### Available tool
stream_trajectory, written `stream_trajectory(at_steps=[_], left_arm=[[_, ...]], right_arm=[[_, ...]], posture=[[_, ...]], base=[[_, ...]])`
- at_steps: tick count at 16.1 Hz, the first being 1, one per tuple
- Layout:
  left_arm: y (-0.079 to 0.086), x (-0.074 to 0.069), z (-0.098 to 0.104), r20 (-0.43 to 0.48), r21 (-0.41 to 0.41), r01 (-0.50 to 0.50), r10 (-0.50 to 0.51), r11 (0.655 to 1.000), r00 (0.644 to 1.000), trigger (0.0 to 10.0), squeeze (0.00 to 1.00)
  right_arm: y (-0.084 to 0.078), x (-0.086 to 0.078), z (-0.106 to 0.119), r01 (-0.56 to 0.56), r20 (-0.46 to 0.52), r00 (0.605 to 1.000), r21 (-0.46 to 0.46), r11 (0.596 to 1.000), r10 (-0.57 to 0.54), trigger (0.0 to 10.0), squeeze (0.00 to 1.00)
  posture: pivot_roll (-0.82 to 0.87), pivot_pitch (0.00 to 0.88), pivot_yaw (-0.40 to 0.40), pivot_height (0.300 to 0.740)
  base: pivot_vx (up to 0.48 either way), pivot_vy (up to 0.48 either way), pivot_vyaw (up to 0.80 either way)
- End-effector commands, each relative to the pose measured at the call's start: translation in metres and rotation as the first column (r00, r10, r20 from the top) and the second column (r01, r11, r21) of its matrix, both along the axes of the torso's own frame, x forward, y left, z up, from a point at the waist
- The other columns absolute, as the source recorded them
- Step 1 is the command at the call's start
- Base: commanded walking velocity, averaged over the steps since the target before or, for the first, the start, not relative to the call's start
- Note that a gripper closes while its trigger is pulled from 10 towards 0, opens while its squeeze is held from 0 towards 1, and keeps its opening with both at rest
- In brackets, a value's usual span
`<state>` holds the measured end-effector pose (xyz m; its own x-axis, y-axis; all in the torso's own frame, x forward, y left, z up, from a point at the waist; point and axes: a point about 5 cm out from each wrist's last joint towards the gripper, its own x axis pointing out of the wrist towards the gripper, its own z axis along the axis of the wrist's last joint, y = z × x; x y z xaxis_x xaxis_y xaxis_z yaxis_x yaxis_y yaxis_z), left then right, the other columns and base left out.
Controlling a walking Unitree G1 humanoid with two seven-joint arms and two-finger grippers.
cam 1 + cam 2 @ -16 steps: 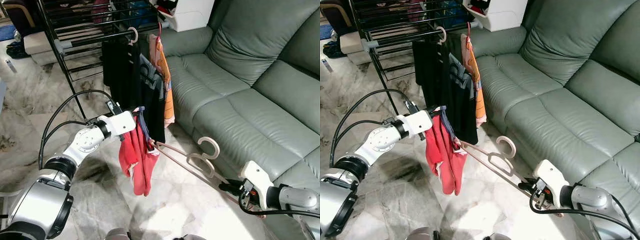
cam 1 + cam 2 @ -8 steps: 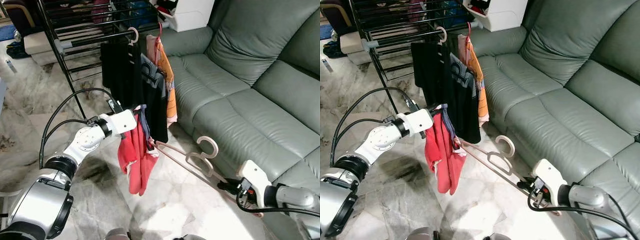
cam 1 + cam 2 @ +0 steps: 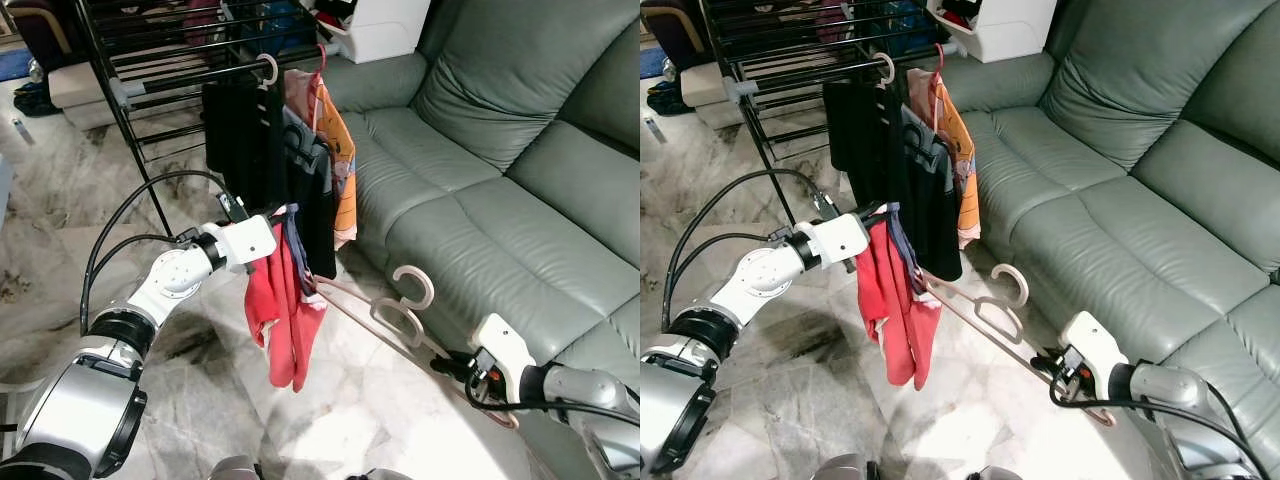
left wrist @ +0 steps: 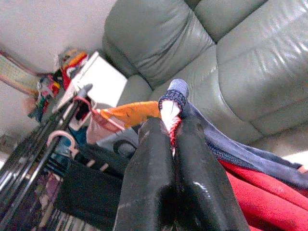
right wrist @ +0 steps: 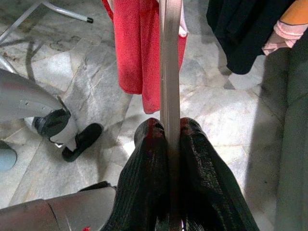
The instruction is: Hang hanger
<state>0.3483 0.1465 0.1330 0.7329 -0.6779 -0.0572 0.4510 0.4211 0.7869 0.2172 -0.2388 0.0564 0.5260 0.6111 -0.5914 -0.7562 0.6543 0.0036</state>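
A pale pink hanger [image 3: 375, 310] is stretching low over the marble floor [image 3: 60, 230], in front of a grey-green sofa [image 3: 500, 170], its hook [image 3: 415, 285] curling upward. The right pincer [image 3: 452, 365] is clamping one end of it, its two black fingers [image 5: 144, 192] pressed tight against the thin bar. The hanger's other end is sitting inside a red garment [image 3: 285, 320] with a dark blue collar. The left pincer [image 3: 285, 215] is pinching the top edge of that garment, its fingers [image 4: 149, 178] closed on the fabric, so the cloth is hanging down below it. Just behind, a black drying rack [image 3: 150, 60] is carrying hung clothes: a black garment [image 3: 240, 140] on a pale hanger and an orange garment [image 3: 335, 150] beside it. A white box [image 3: 385, 25] is sitting behind the sofa's arm.
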Motion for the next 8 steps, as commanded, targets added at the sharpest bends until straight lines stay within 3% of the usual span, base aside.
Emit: stream_trajectory(at_steps=[1, 5, 8], left_arm=[[-0.012, 0.000, 0.015, 0.060, -0.034, 0.064, -0.062, 0.997, 0.996, 10.0, 0.00], [-0.040, -0.012, 0.019, 0.087, -0.056, 0.219, -0.213, 0.974, 0.973, 10.0, 0.00], [-0.062, -0.033, 0.019, 0.105, -0.057, 0.364, -0.357, 0.930, 0.928, 10.0, 0.00]], right_arm=[[0.000, 0.005, -0.001, 0.013, 0.008, 1.000, 0.012, 1.000, -0.013, 10.0, 0.00], [0.002, 0.020, -0.007, 0.075, 0.027, 0.997, 0.018, 0.997, -0.075, 10.0, 0.00], [0.000, 0.035, -0.008, 0.177, 0.059, 0.982, 0.042, 0.983, -0.179, 10.0, 0.00]], posture=[[-0.12, 0.000, -0.008, 0.740], [-0.12, 0.000, -0.009, 0.740], [-0.10, 0.000, -0.012, 0.740]], base=[[0.000, 0.000, 0.00], [0.000, 0.000, 0.00], [0.000, 0.000, 0.00]])
